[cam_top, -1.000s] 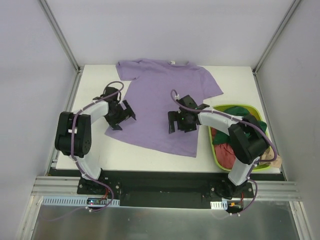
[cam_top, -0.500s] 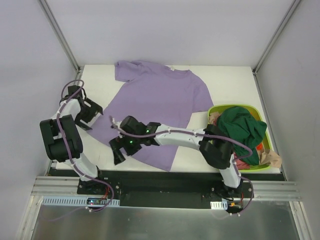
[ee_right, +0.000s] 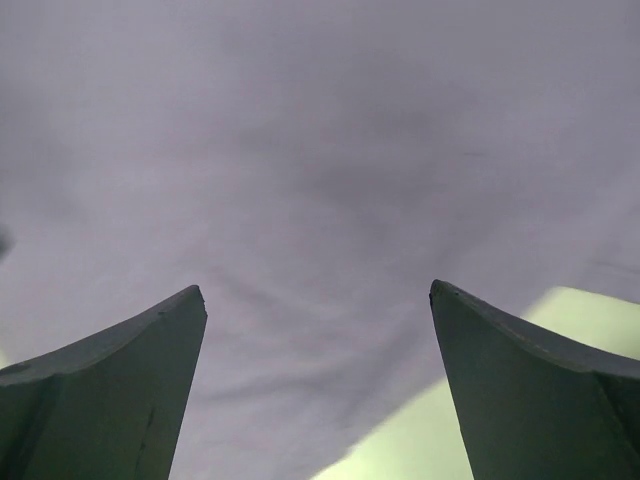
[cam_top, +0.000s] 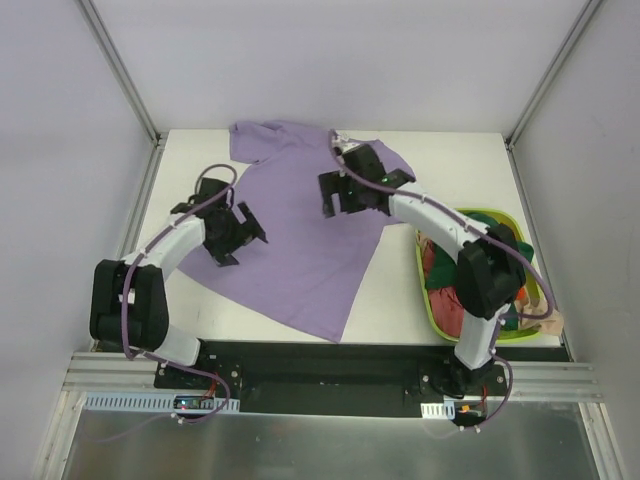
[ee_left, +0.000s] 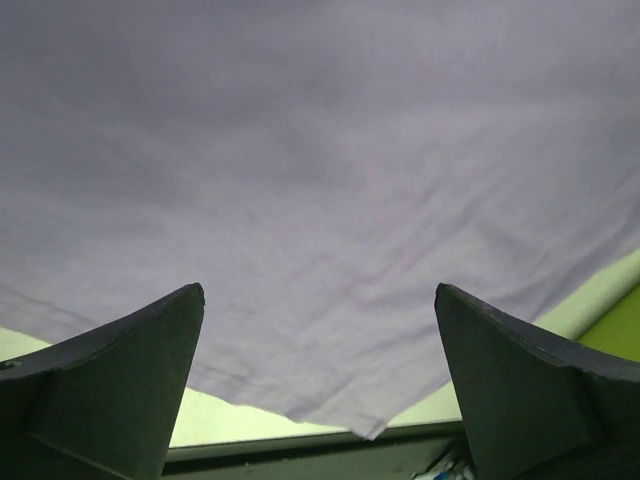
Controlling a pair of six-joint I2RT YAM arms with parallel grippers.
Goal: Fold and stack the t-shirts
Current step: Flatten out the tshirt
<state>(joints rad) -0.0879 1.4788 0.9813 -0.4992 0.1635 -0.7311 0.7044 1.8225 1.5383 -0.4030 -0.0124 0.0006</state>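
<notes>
Bunching is the risk: left pincer and right pincer hover wide open, empty, over the lavender shirt spread askew on the surface, so uneven grabs could wrinkle the fold.

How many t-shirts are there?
At least 4: a purple t-shirt spread on the table, plus a dark green t-shirt, a red t-shirt and a beige t-shirt bunched in the basket at the right; more may be hidden underneath.
</notes>
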